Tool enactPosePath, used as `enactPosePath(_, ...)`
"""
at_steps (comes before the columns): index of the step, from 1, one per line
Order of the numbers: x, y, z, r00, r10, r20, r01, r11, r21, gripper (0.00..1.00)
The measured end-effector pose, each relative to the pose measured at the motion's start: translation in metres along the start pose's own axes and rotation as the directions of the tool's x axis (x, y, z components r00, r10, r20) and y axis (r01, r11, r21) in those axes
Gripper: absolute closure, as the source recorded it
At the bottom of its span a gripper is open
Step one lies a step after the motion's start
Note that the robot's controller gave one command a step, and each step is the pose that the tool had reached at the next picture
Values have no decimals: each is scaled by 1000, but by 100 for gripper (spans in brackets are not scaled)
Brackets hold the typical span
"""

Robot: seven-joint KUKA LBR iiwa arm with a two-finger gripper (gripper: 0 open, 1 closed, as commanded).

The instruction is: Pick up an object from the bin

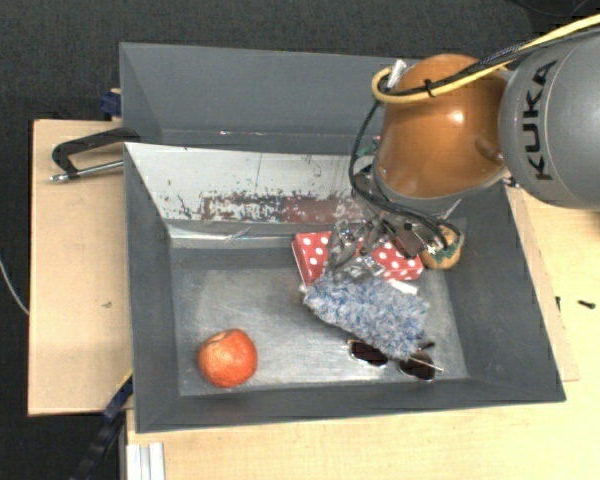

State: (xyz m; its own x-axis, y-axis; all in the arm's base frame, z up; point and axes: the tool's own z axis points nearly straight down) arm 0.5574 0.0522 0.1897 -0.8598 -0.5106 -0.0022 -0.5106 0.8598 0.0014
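Red apple (226, 357) lower left, alone; dark sunglasses (393, 358) touching blue fuzzy cloth (370, 310).

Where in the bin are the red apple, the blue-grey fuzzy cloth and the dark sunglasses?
red apple (226, 358): camera view, middle of its rounded top.
blue-grey fuzzy cloth (370, 310): camera view, middle of the bunched fabric.
dark sunglasses (392, 359): camera view, by the bridge between lenses.

The bin (150, 298) is dull grey metal, its back wall scuffed. The red apple (226, 357) looks smooth; the blue-white cloth (370, 311) fuzzy; the sunglasses (395, 358) glossy dark plastic.
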Motion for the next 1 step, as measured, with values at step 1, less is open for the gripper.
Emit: enactPosePath(1,-3,-21,-26,1000,-22,16,21,1000,9,100)
